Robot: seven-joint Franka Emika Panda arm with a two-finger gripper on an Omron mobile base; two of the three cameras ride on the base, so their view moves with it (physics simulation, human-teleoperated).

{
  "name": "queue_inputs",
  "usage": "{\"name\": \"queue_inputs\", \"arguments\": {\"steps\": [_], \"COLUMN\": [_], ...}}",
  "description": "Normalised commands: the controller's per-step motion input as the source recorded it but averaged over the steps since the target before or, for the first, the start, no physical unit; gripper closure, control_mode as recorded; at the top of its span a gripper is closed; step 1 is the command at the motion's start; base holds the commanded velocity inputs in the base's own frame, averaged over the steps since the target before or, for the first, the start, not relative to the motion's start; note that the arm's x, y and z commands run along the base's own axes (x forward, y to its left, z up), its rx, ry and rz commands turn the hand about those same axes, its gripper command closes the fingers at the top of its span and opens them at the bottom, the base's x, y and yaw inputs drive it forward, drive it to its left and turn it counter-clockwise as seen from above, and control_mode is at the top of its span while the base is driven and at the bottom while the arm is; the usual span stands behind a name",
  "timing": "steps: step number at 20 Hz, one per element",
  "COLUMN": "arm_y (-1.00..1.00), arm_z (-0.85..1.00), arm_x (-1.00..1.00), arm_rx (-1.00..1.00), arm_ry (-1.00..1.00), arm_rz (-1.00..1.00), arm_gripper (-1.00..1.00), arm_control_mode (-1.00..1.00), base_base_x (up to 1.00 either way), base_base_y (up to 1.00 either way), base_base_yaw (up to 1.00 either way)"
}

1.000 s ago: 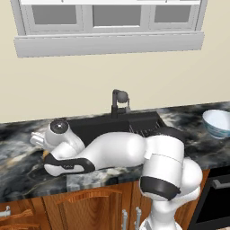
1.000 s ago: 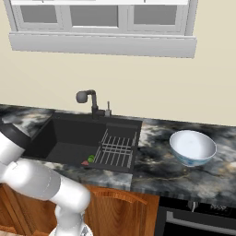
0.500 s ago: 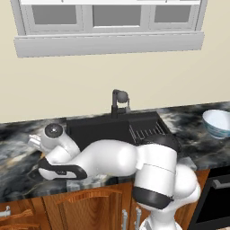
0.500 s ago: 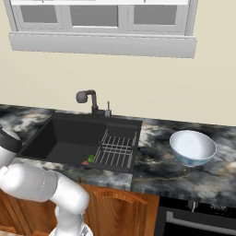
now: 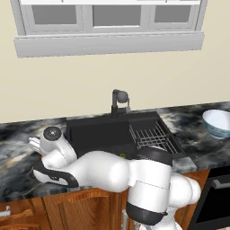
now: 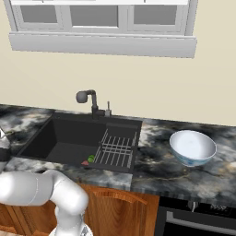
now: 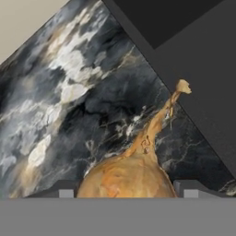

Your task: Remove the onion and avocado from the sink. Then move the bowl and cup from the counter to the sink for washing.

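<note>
Arm swung further left over the counter point(image 7: 69, 92); gripper point(image 7: 124, 193) jaws spread around the onion point(image 7: 129, 177), grip uncertain. Next: free it, fetch the avocado point(image 6: 91, 158).

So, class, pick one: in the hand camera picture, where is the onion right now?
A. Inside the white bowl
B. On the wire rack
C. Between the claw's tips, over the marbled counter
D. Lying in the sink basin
C: in the hand view the onion sits between the tips of the claw, with the marbled counter behind it and the sink edge off to one side.
</note>
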Motion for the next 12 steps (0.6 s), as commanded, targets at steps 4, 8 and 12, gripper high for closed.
{"name": "queue_inputs", "arguments": {"steps": [4,8,12], "arm_y": [0.00,0.00,0.01], "arm_z": [-0.13,-0.13,-0.15], "arm_x": [0.02,0.04,0.06], "arm_rx": [0.00,0.00,0.00], "arm_ry": [0.06,0.01,0.01], "arm_rz": [0.00,0.00,0.00], "arm_gripper": [1.00,1.00,1.00], "arm_control_mode": [-1.00,-1.00,-1.00], "base_base_x": [0.00,0.00,0.00], "base_base_y": [0.00,0.00,0.00], "base_base_yaw": [0.00,0.00,0.00]}}
